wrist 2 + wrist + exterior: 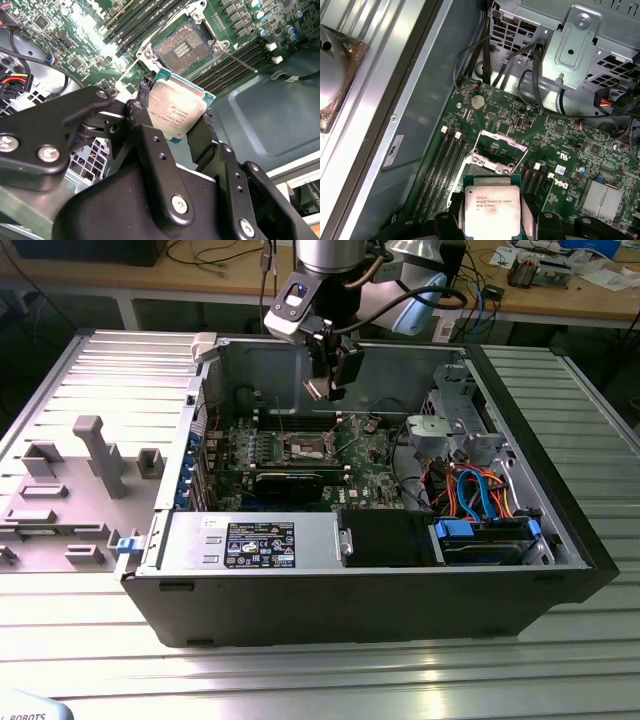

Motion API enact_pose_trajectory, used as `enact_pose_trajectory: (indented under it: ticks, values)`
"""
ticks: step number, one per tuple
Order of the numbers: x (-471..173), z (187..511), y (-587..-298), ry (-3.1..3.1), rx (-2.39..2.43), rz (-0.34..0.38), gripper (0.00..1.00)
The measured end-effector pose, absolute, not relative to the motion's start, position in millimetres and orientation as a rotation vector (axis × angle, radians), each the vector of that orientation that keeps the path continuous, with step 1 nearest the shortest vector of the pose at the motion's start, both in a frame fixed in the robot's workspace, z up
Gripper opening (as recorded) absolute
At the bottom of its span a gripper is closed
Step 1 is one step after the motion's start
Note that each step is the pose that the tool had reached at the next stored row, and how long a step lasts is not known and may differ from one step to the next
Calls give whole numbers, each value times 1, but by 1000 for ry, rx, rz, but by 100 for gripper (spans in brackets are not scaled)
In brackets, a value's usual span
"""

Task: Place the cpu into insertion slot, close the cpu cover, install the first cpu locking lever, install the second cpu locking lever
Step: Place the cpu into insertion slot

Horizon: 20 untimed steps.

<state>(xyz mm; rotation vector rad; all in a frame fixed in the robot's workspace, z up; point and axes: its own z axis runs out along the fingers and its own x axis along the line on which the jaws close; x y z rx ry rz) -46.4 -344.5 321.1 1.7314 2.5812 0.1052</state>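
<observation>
My gripper (175,120) is shut on the cpu (176,111), a flat silver-topped square chip clamped by its edges between two black fingers (143,107). In the exterior view the gripper (322,388) hangs inside the open computer case, above the board. The insertion slot (181,47) has a dark centre and a silver rim and lies uncovered a short way beyond the chip. In the first wrist view the cpu (491,204) hovers just short of the cpu cover (497,136), a silver frame that looks tilted up. Two thin lever rods (241,61) stick out beside the socket.
A long black card (288,483) lies in front of the socket. Silver heat-sink fins (602,197), memory slots (442,165) and a metal drive cage (450,425) with loose cables (470,490) surround it. The case walls (250,365) enclose the board. A grey fixture tray (70,490) sits outside.
</observation>
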Motion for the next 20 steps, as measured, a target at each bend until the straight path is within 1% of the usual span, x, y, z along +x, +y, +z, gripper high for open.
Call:
enact_pose_trajectory:
  ticks: [13, 20]
  values:
    - [-47, 320, -344, 2577, 1737, 106, 54]
    - [-47, 319, -345, 2502, 1839, 103, 54]
